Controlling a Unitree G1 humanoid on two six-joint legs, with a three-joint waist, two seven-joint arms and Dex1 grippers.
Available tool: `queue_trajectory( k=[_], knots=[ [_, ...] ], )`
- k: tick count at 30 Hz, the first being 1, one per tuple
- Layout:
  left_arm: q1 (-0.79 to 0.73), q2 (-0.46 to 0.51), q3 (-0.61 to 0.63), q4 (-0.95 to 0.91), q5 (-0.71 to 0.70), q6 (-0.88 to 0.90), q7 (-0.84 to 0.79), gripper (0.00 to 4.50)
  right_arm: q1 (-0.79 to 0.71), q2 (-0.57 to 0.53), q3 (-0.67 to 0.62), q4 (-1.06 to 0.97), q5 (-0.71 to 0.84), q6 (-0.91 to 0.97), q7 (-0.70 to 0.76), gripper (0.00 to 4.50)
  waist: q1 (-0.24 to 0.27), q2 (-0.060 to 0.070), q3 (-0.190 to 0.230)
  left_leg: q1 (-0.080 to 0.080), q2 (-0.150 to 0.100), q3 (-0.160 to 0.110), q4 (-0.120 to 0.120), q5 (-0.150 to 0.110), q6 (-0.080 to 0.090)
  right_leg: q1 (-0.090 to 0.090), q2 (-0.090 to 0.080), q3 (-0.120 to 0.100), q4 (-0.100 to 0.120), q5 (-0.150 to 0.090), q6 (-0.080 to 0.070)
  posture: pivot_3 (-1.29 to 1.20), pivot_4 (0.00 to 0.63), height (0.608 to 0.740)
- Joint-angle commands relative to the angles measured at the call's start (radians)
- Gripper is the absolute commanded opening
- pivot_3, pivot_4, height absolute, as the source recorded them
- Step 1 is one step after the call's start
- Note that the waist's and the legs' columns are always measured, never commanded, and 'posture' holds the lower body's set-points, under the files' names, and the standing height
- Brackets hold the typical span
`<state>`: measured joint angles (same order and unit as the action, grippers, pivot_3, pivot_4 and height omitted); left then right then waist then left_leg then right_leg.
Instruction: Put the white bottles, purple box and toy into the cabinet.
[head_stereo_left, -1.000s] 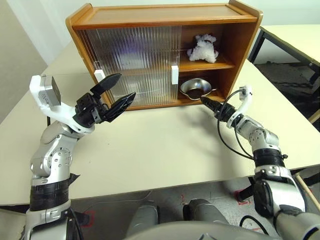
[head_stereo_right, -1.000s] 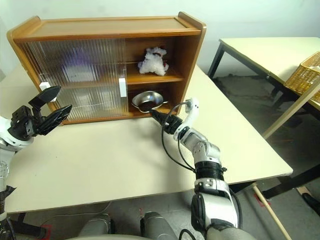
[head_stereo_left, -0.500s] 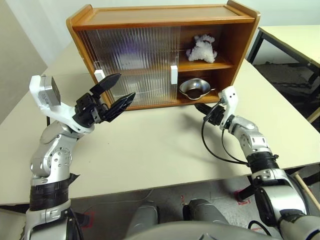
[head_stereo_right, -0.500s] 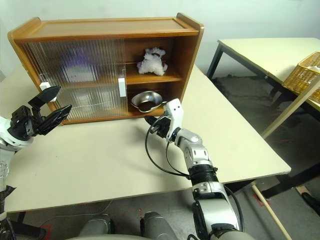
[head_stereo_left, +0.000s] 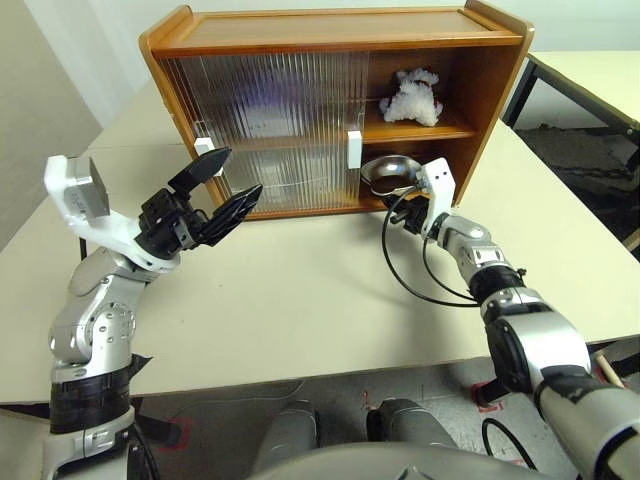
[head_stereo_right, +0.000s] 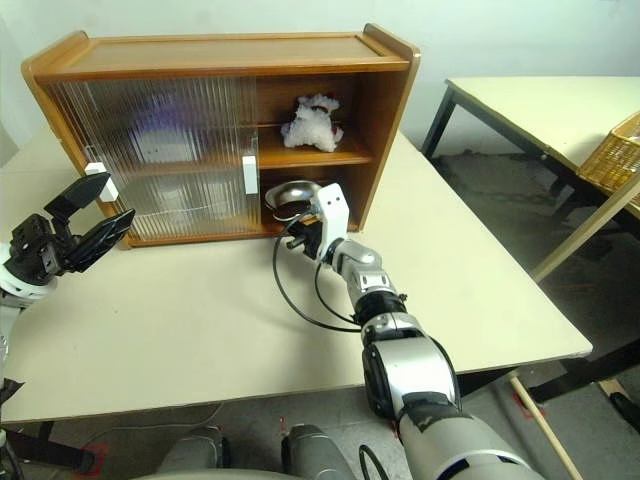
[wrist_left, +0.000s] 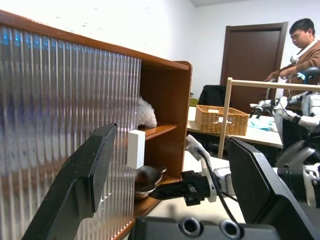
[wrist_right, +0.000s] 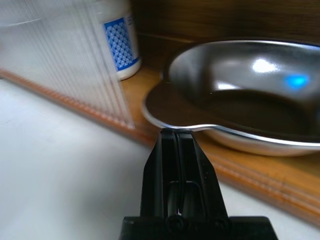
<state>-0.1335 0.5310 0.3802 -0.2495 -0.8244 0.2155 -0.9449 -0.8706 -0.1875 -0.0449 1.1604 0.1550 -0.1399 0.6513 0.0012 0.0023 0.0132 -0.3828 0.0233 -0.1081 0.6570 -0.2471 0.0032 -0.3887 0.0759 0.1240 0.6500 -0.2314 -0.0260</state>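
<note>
The cabinet (head_stereo_left: 330, 30) stands at the back of the table (head_stereo_left: 320, 290), its right side open. On the upper shelf sits the toy (head_stereo_left: 410, 97). One white bottle (wrist_right: 117, 42) stands on the lower shelf behind the ribbed door. Through that door the purple box (head_stereo_left: 265, 103) shows as a lilac blur. A silver bowl (head_stereo_left: 385, 170) lies on the lower shelf. My right gripper (head_stereo_left: 392, 218) is shut and empty, its tip at the bowl's front lip (wrist_right: 200, 127). My left gripper (head_stereo_left: 238, 175) hangs open above the table, in front of the closed doors.
The ribbed sliding doors (head_stereo_left: 270, 130) cover the cabinet's left two thirds, with white block handles (head_stereo_left: 353, 150). A second table (head_stereo_left: 590, 75) stands to the right, and a wicker basket (head_stereo_right: 610, 150) on it. A person (wrist_left: 302, 45) stands across the room.
My right hand has swung left along the cabinet front and rolled at the wrist, its shut tip staying by the bowl. The left arm has kept still.
</note>
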Motion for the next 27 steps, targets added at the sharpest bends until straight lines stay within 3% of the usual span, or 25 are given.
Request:
queue_trajectory(
  k=[1,10,17,27],
  knots=[
    [0.016,0.009,0.016,-0.031,-0.009,0.004,0.012,4.5,-0.047,0.006,-0.022,0.068,-0.023,-0.013,-0.055,0.04,0.005,0.0,0.0,0.0,0.0,0.0,0.0,0.0,0.0,0.0,0.0,0.0,0.0,0.0,0.0,0.1,0.0,0.74],
    [0.02,0.01,0.015,-0.038,-0.011,0.003,0.02,4.5,-0.076,0.004,-0.039,0.108,-0.045,-0.017,-0.083,0.04,0.018,0.0,0.0,0.0,0.0,0.0,-0.001,-0.001,-0.001,-0.001,0.0,0.0,0.0,-0.001,-0.001,0.11,0.0,0.74],
    [-0.014,-0.006,-0.015,0.003,0.0,-0.006,0.004,4.5,0.004,-0.02,-0.041,0.017,-0.026,-0.018,0.031,0.04,0.017,0.0,0.0,-0.001,0.0,0.0,-0.001,-0.001,-0.002,-0.001,0.0,0.0,0.0,-0.001,-0.001,0.05,0.0,0.74],
    [-0.059,-0.018,-0.04,0.058,0.014,-0.013,-0.028,4.5,0.232,-0.023,-0.004,-0.508,0.024,0.138,0.083,0.04,-0.003,0.0,0.0,0.0,0.001,0.001,0.001,-0.001,-0.002,0.0,0.0,0.0,0.0,0.0,0.0,0.01,0.0,0.74]
  ],
)
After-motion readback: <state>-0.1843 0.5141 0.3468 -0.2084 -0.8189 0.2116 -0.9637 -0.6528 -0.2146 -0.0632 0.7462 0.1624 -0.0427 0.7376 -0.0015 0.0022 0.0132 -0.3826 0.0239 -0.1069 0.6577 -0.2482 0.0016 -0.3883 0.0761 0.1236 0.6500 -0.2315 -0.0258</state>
